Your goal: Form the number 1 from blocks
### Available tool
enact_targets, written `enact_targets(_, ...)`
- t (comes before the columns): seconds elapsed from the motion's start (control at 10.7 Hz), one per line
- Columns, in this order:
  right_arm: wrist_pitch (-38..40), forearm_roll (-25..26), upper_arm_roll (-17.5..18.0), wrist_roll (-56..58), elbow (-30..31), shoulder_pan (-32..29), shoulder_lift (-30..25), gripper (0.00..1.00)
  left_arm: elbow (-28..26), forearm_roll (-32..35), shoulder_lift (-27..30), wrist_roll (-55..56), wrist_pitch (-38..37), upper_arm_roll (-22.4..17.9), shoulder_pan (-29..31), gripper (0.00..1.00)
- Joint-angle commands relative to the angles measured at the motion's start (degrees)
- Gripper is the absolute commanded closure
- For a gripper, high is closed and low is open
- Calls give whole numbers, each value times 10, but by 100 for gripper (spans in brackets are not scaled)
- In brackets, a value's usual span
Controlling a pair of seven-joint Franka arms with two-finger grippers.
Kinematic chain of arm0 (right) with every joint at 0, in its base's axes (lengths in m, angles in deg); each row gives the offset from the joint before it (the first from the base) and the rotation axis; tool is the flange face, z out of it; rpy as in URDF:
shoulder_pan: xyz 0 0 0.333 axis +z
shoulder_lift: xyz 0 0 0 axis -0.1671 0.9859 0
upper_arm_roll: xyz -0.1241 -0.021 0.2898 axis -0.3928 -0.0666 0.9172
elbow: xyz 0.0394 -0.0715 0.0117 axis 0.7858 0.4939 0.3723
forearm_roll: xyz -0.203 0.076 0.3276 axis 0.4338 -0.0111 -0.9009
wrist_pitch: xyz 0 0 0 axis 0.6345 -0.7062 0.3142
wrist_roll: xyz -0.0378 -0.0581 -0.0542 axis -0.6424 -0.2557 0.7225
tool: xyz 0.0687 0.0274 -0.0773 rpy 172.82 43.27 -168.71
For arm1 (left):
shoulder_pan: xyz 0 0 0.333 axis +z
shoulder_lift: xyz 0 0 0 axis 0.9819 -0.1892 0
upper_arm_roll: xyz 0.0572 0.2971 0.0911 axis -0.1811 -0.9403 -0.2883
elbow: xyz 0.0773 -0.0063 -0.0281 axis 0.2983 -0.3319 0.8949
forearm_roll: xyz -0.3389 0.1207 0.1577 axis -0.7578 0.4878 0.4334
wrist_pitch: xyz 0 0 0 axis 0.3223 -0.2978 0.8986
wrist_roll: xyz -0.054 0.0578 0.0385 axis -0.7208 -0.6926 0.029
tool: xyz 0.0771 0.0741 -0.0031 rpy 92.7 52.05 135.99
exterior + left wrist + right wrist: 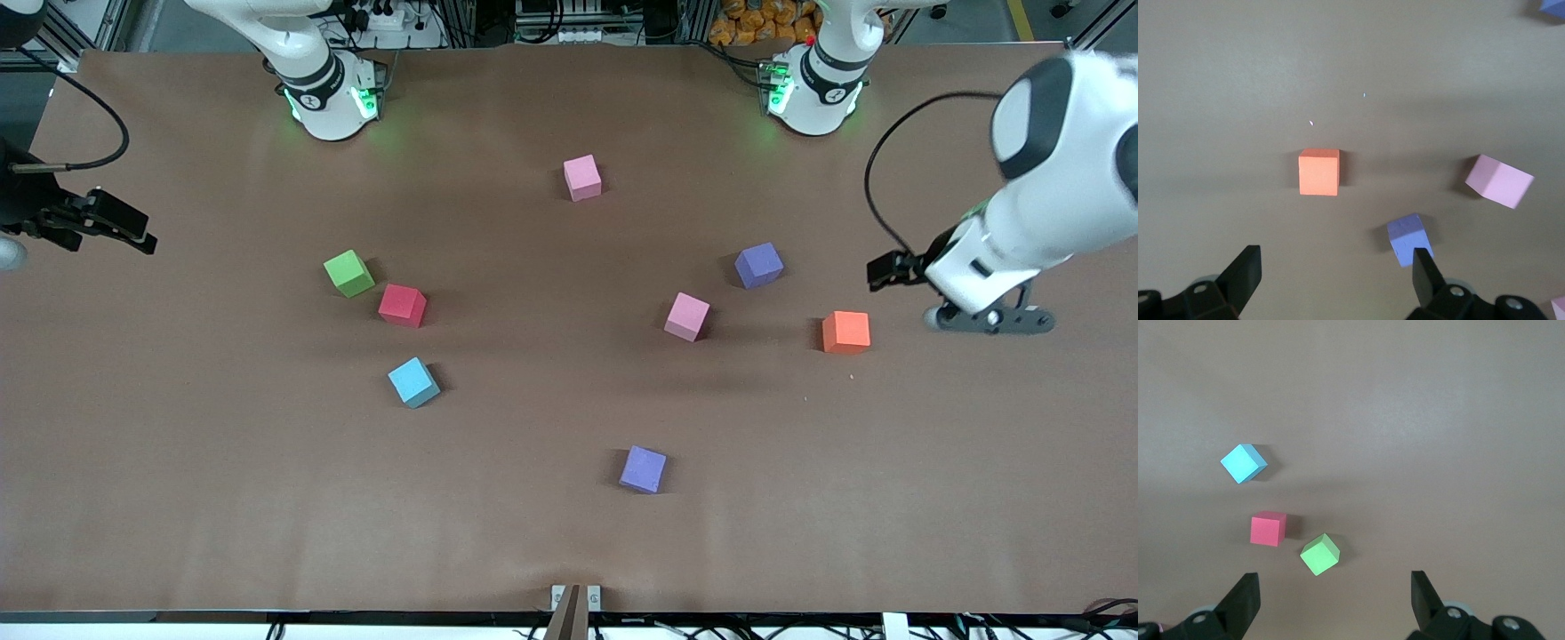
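Eight blocks lie scattered and apart on the brown table [533, 533]. One pink cube [582, 177] sits near the robots' bases, and the other pink cube [686, 316] [1499, 181] lies mid-table. The orange cube [845, 332] [1319, 172] is toward the left arm's end. The red cube [402, 305] [1267, 528] and the light blue cube [413, 382] [1243, 463] are toward the right arm's end. My left gripper [892, 269] [1336, 257] hangs open and holds nothing, over bare table beside the orange cube. My right gripper [124, 227] [1335, 583] is open too, over the table's edge at the right arm's end.
A green cube [348, 273] [1319, 554] sits close beside the red one. One purple cube [758, 265] [1408, 239] lies between the mid-table pink cube and the orange one. Another purple cube [643, 468] is nearest the front camera.
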Motion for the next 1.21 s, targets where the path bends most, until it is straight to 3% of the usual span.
enact_targets(0.0, -5, 4, 6, -7, 7, 5, -4, 0, -34, 5, -18, -9, 54, 2, 19, 0)
enact_targets(0.19, -6, -3, 7, -7, 18, 14, 4, 0, -95, 6, -16, -3, 110, 2, 22, 0)
enact_targets(0.47, -21, -11, 7, -8, 50, 78, 14, 0, -178, 6, -41, -1, 232, 1, 23, 0)
enact_targets(0.84, -111, -12, 7, -7, 141, 139, 18, 0, -185, 68, -117, 11, 323, -1, 66, 0)
enact_targets(1.12, -177, -11, 7, 23, 158, 170, 84, 0, -177, 66, -132, 32, 332, 2, 67, 0)
